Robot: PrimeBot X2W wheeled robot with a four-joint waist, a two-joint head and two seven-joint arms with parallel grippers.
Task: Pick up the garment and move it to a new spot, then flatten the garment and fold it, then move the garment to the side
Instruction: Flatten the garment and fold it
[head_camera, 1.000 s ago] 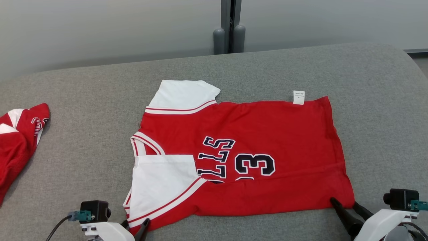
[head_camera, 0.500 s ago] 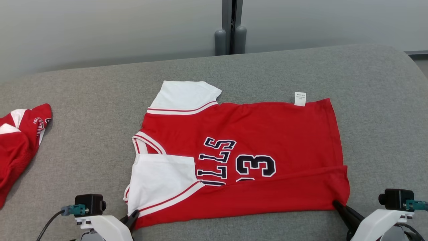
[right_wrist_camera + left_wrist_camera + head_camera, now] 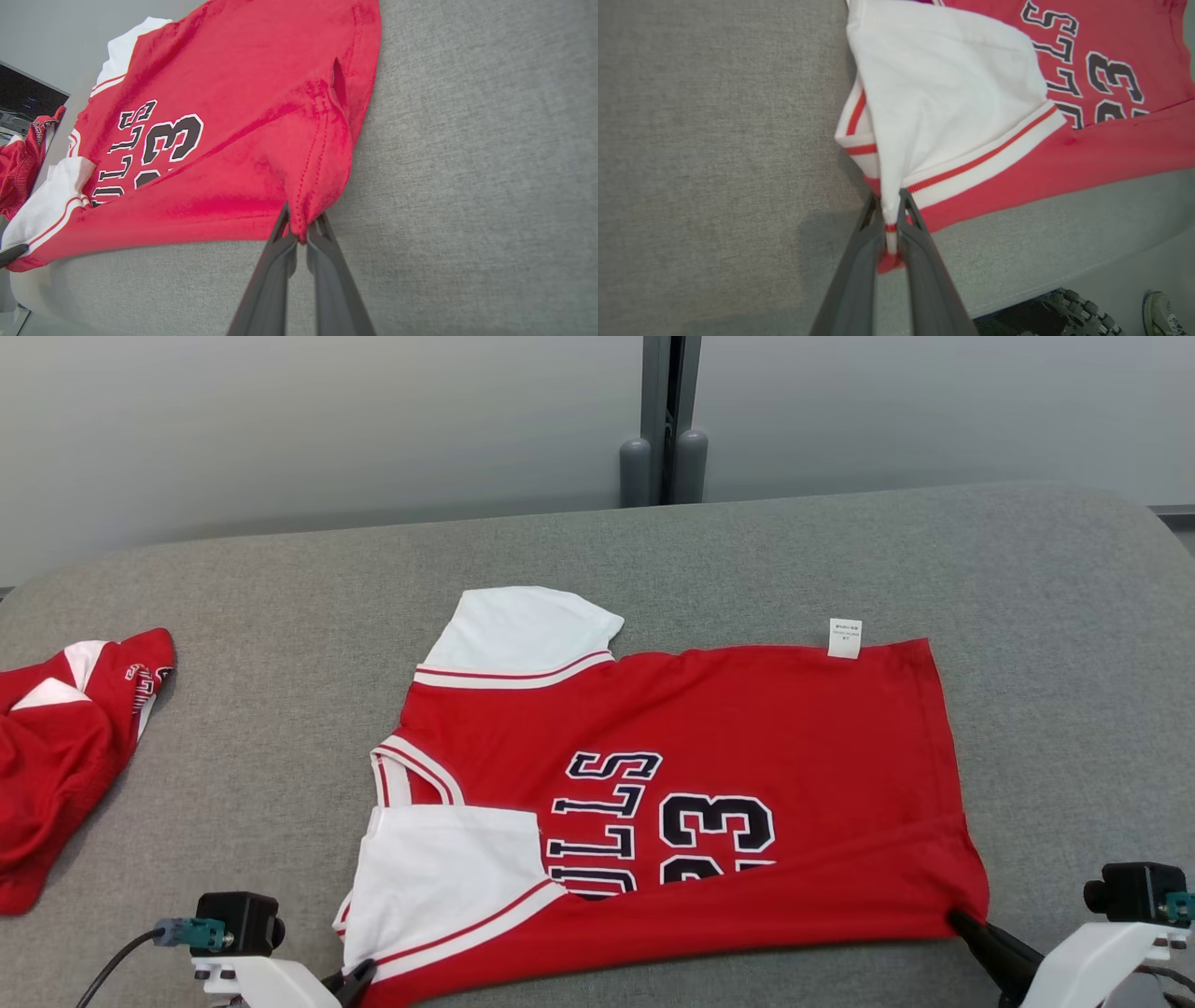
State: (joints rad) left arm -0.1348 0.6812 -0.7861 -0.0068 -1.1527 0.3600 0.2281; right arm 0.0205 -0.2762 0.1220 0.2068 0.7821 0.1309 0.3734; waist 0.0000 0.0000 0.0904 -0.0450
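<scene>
Red short-sleeved jersey (image 3: pixel 709 728) with white sleeves, dark white-edged lettering and the number 23 is lying spread sideways across the middle of a grey fabric-covered surface (image 3: pixel 1046 616). Its collar end is pointing to the robot's left and its hem to the right. At the far left, well apart from it, a second red-and-white garment (image 3: pixel 65 775) is sitting in a crumpled heap. Next along, the left gripper (image 3: pixel 888 201) is pinching the jersey at the near corner of the near white sleeve (image 3: pixel 448 868). Its two dark fingers are pressing narrow on the red-striped cuff edge, and the cloth is rising from the surface into the grip. Beyond it, the far white sleeve (image 3: pixel 523 630) is lying flat. Across the body, a near strip of red cloth is doubling over the chest print, covering the lower part of the lettering and numerals. A small white care label (image 3: pixel 845 637) is sticking out from the far edge near the hem. At the right, the right gripper (image 3: pixel 302 217) is clamping the near hem corner, fingers closed tight on a bunched fold of red fabric that is lifting just off the surface.
</scene>
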